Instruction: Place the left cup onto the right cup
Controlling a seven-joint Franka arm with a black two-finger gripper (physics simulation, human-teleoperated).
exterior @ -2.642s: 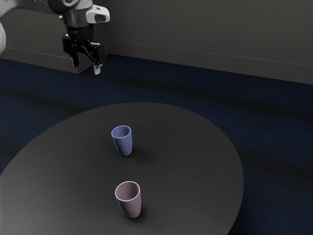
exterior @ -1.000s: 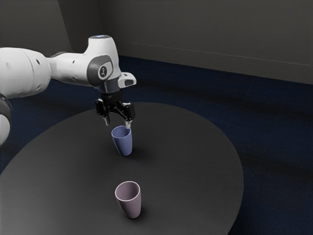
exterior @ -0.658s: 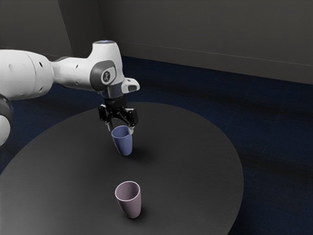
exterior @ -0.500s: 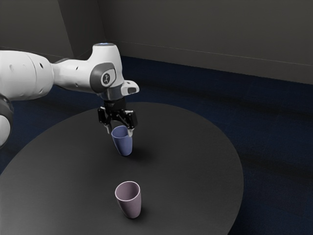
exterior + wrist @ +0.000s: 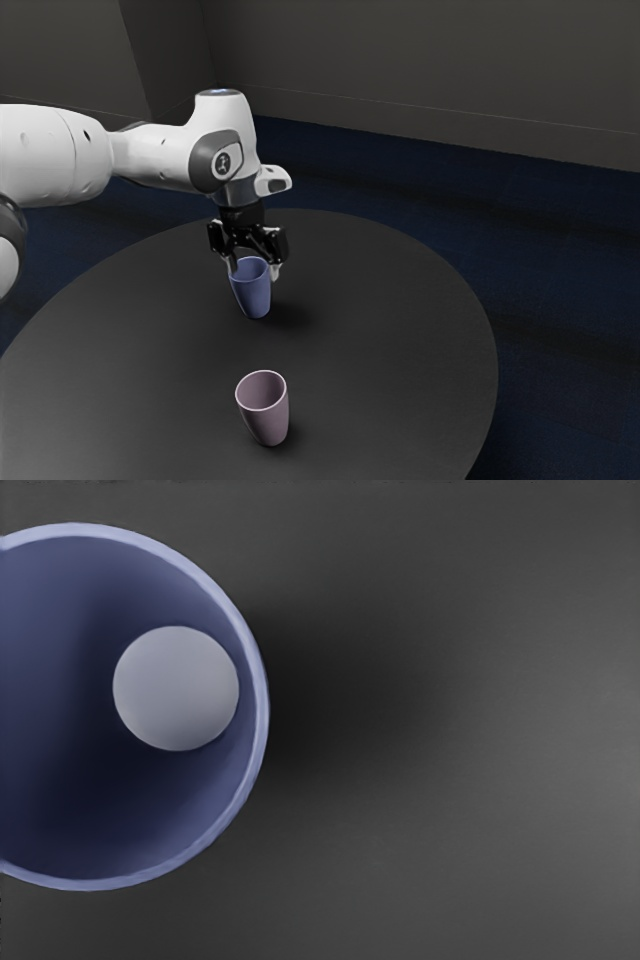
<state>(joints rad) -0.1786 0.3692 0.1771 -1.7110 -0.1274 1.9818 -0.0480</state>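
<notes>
Claw [image 5: 254, 266] partly hides blue cup [image 5: 251, 293].

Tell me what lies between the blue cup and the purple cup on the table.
Nothing: in the exterior view, only bare dark table separates the blue cup from the purple cup.

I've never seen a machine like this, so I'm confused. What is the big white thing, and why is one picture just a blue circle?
The big white thing is a robot arm in a computer-made scene. One picture is taken from the side. The other comes from a camera on the arm's hand, looking straight down. On the round dark table stand two cups: a blue cup and a purple cup nearer the side camera. The blue circle is that blue cup seen from above, and the pale disc inside it is its bottom. The arm's black jaws are open, down at the blue cup's rim. Nothing is held yet.
</notes>
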